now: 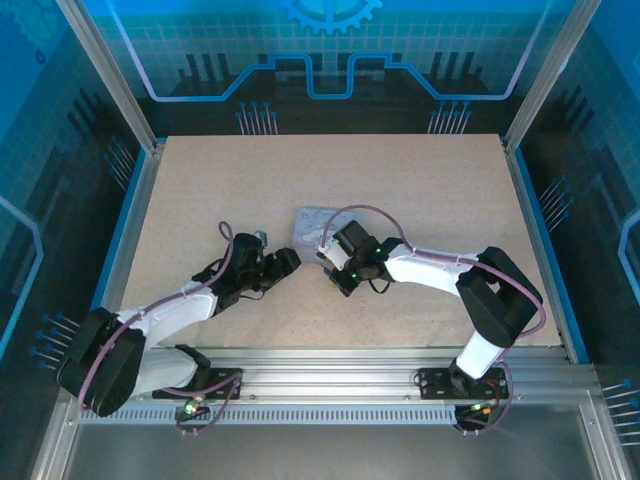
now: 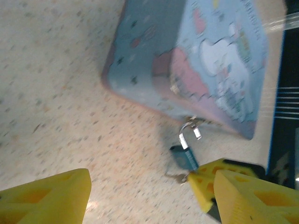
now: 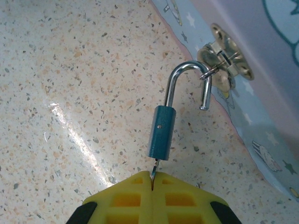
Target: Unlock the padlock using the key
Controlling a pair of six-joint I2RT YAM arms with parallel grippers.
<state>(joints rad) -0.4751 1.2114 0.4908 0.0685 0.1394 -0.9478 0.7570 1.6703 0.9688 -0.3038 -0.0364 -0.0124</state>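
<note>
Looking down from above, the left gripper (image 1: 290, 262) and right gripper (image 1: 335, 275) nearly met just before the tin (image 1: 315, 225); a careless tug risked dragging it. At the left wrist, the left gripper's fingers (image 2: 56, 196) stood apart and empty, with the padlock (image 2: 184, 156) ahead, toward its right finger. At the right wrist, the right gripper was clamped together on the key (image 3: 154, 173), seated in the padlock's base directly beyond the fingertips. The shackle's free end hung out but hooked the hasp (image 3: 224, 60), so a sideways pull might have bent the key or slipped it from the pads
</note>
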